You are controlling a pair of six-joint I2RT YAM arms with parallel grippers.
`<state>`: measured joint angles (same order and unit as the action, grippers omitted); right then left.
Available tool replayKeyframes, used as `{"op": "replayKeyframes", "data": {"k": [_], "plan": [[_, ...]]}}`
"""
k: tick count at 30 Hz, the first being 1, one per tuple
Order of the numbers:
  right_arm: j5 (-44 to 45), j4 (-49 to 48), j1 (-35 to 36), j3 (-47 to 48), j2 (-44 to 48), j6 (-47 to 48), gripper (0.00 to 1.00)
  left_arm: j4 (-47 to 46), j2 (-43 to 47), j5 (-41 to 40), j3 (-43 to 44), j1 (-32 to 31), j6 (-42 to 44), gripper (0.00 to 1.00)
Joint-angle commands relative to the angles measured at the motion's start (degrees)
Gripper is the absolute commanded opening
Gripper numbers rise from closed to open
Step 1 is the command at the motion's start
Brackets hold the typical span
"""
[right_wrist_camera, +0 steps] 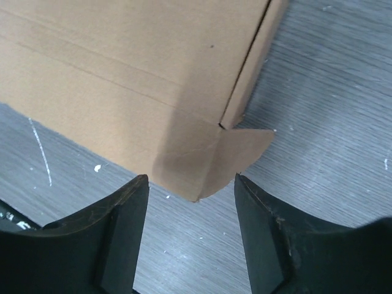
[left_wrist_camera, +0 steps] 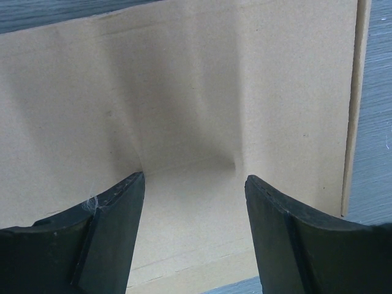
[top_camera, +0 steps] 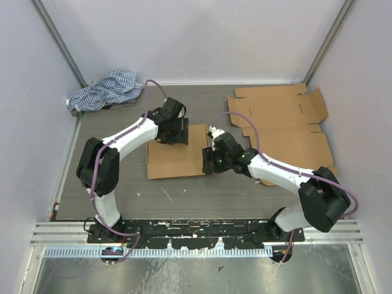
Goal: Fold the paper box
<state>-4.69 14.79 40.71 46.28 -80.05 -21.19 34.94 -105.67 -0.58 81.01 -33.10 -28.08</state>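
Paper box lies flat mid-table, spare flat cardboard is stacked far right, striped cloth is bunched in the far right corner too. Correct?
One thing is wrong. The striped cloth is bunched in the far left corner, not the right, as the top external view shows. The rest holds: the paper box lies flat mid-table and the spare flat cardboard is stacked far right.

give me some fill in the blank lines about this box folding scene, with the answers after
1. The crumpled cloth at the far left is blue and white ____.
2. The spare cardboard sheets lie to the ____ of the paper box.
3. The right gripper is over a ____ of the paper box.
4. The left gripper has its jaws ____.

Missing words: striped; right; corner; open.
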Motion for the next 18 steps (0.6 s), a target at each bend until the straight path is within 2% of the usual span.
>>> {"op": "replayKeyframes", "data": {"k": [1,9,18], "plan": [[4.5,-1.3,0.2,1.3,-0.5,-0.5,0.64,1.4,-1.4,0.2,2.1,-0.1,0.7,0.73],[-3.5,-5.4,0.2,1.0,-2.6,-0.4,0.6,2.3,-3.1,0.6,3.5,-0.1,1.0,0.73],[-7.9,-6.2,0.3,1.3,-1.3,-1.0,0.56,2.7,-3.1,0.7,3.0,-0.1,1.4,0.73]]}}
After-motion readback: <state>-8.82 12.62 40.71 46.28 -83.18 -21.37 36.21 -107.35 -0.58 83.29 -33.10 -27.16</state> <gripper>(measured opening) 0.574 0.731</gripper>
